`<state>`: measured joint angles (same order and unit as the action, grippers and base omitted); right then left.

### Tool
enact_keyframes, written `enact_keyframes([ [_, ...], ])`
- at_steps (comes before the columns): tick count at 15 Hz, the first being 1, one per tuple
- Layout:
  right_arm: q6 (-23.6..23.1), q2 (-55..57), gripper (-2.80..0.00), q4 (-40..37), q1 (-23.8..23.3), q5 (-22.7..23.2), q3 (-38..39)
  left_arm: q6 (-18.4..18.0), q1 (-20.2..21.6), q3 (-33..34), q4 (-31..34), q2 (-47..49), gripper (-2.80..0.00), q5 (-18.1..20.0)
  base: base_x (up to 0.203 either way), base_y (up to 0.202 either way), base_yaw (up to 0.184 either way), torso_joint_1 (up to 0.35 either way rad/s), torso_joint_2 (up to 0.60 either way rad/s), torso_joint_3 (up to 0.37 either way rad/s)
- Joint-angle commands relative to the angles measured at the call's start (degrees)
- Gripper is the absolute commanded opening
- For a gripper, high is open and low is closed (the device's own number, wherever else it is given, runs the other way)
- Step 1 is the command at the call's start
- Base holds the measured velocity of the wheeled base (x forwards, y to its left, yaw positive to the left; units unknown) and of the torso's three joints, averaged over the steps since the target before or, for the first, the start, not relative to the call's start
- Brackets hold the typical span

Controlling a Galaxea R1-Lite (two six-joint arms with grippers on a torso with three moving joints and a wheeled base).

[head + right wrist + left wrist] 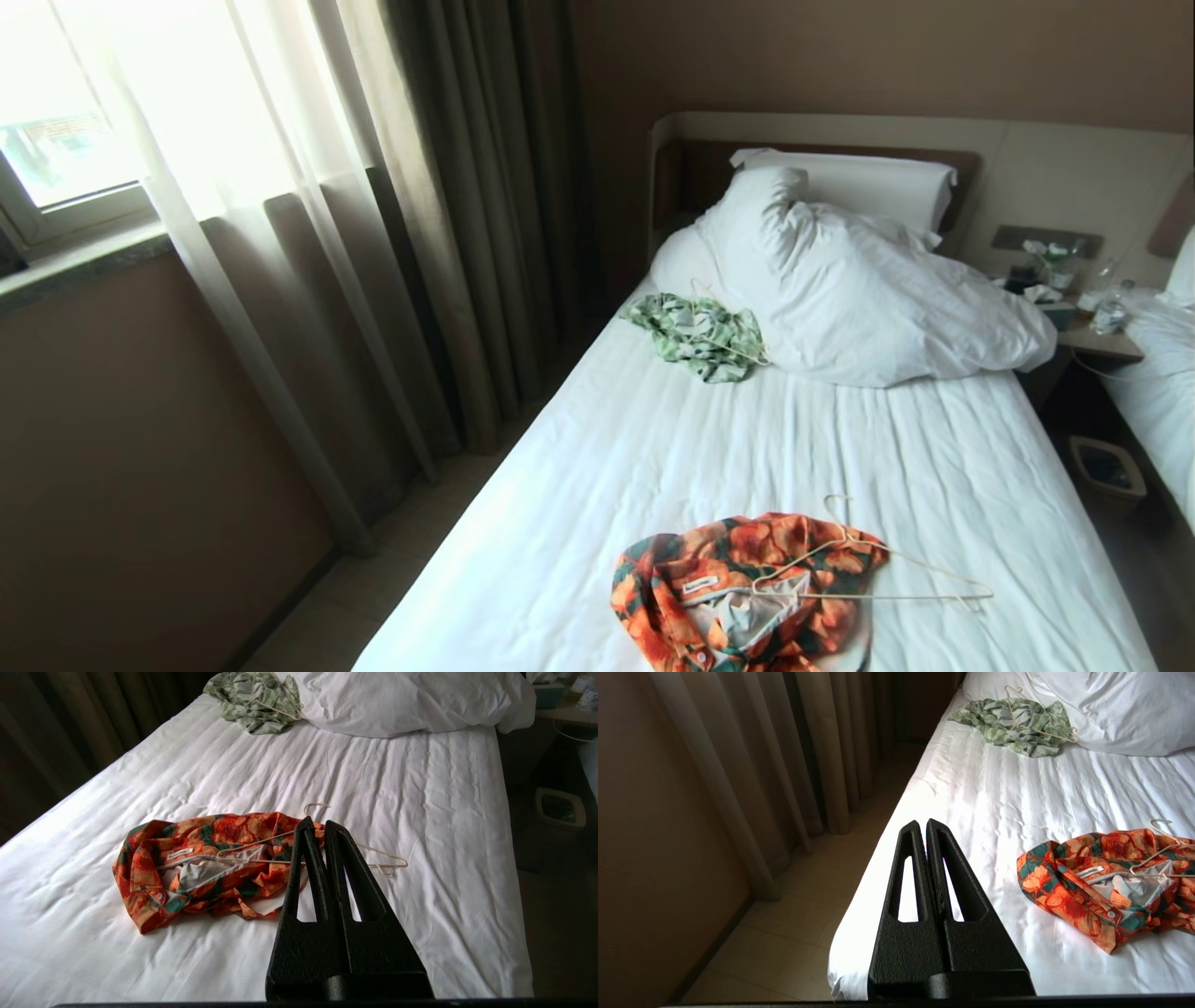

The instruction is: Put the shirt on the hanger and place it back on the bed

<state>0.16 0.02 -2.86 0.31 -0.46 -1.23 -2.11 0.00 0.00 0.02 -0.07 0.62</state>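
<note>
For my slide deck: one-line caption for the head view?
Crumpled orange shirt with a hanger lying partly on it, near the foot of the bed; green shirt by the duvet.

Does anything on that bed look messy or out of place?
Yes. The orange-flowered shirt lies crumpled near the foot of the bed, its hanger resting loose on top rather than inside it. A green-and-white shirt sits bunched by the heaped duvet.
</note>
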Motion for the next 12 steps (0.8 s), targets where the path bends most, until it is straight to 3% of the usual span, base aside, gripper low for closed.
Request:
enact_keyframes([
  [1, 0.0, -0.1, -2.8, 0.0, 0.0, 0.0, 0.0, 0.0, 0.0, 0.1, 0.0, 0.0, -2.8, 0.0, 0.0, 0.0, 0.0, 0.0, 0.0, 0.0],
  [12, 0.0, -0.1, -2.8, 0.1, 0.0, 0.0, 0.1, 0.0, 0.0, 0.1, 0.0, 0.0, -2.8, 0.0, 0.0, 0.0, 0.0, 0.0, 0.0, 0.0],
])
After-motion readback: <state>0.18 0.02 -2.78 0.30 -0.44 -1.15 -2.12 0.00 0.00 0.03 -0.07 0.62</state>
